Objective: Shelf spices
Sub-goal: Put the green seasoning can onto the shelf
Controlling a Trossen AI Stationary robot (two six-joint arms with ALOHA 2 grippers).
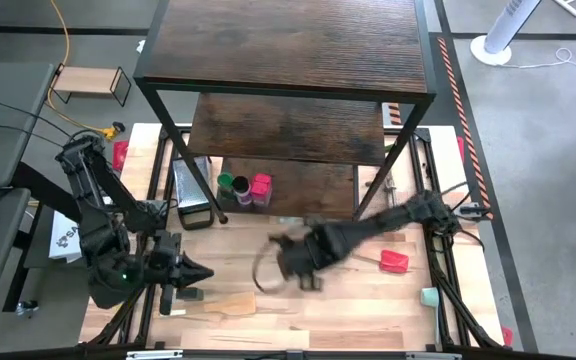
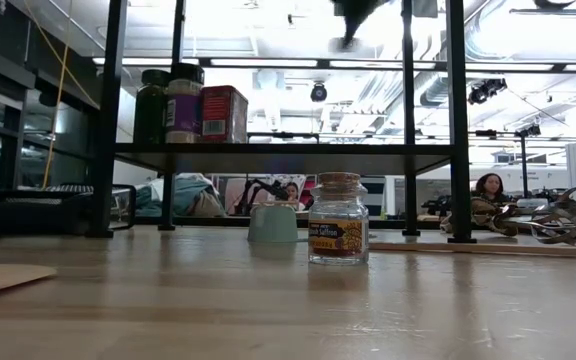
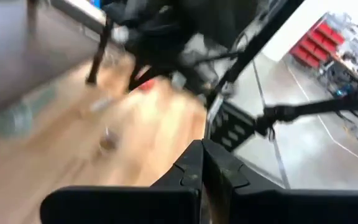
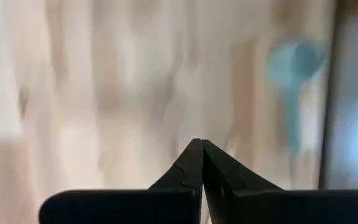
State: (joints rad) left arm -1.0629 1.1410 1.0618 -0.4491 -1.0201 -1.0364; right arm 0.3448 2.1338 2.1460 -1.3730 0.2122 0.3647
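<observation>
High view, left to right: left end effector [image 1: 200, 272] lower left, fingers pressed together, empty, moving off shelf [image 1: 288, 45]. Three spices [image 1: 243, 189] grouped on shelf's low tier, centre-left: green lid, dark, red. Right end effector [image 1: 280, 262] mid-frame, pinched shut, empty, likely between picks. Low view: small cork-topped jar [image 2: 338, 219] stands upright on desk [image 2: 288, 300], centre, unshelved.

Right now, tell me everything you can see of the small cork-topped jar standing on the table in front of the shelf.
The small jar is clear glass with a squat, rounded body and a wide cork-like stopper closing it. A yellow-orange label with dark print wraps its front; the text is too small to read. It stands upright on the pale wooden table, alone, in front of the shelf, not on any board. A pale green cup sits just behind it to one side, apart from it. No pincer touches it.
</observation>
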